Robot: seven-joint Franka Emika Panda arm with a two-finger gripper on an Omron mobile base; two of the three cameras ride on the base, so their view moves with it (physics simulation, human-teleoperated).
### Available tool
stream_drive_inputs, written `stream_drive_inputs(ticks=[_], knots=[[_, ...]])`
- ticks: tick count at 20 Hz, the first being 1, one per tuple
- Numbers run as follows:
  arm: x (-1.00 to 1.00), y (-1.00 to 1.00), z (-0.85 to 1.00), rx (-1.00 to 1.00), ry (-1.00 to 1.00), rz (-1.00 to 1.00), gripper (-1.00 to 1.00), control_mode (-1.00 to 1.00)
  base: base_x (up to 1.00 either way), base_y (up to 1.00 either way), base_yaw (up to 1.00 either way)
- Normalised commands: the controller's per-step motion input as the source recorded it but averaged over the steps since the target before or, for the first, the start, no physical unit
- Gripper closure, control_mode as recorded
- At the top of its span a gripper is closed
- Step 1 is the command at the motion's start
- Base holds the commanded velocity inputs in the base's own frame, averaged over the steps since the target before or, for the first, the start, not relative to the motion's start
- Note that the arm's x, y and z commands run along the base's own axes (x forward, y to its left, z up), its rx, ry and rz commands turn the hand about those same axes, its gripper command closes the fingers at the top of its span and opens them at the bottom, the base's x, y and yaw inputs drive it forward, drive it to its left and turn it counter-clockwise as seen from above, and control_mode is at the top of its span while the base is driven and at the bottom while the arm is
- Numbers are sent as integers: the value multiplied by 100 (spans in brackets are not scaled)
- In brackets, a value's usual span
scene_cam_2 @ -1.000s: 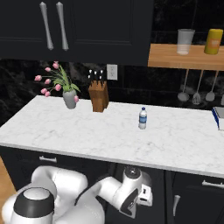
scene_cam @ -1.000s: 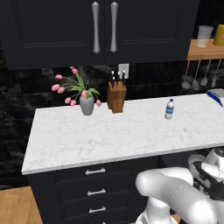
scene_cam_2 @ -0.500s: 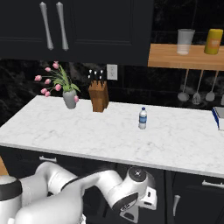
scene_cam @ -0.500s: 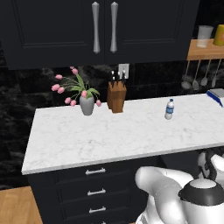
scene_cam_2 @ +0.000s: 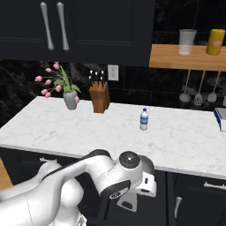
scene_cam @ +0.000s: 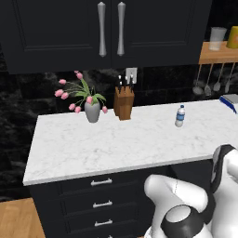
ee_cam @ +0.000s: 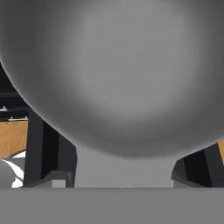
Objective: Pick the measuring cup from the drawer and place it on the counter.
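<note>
Measuring cup (ee_cam: 118, 74) looms right against the hand camera, a smooth grey metal bowl with its flat handle running down between the two dark fingertips (ee_cam: 57, 175), so the pincer looks closed on that handle. Judging from this, the grab is made, and the carry up and setting down remain. Farther off, the arm hangs low before the dark cabinets, below the white marble surface (scene_cam_2: 79, 128), where no cup rests yet.

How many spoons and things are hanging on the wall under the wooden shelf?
4 in the right base view: hanging utensils in a row under the wooden shelf, above the counter. More may hang past the picture's right edge.
</note>
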Motion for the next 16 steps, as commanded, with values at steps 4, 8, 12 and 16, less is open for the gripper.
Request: stream_drive_inputs(ticks=[4,8,12,16], knots=[[64,0,75,0,-1,18,100,-100,0,0,0],[73,2,65,0,0,25,100,-100,0,0,0],[66,22,42,0,0,34,100,-100,0,0,0],[7,36,17,-6,0,41,100,-100,0,0,0]])
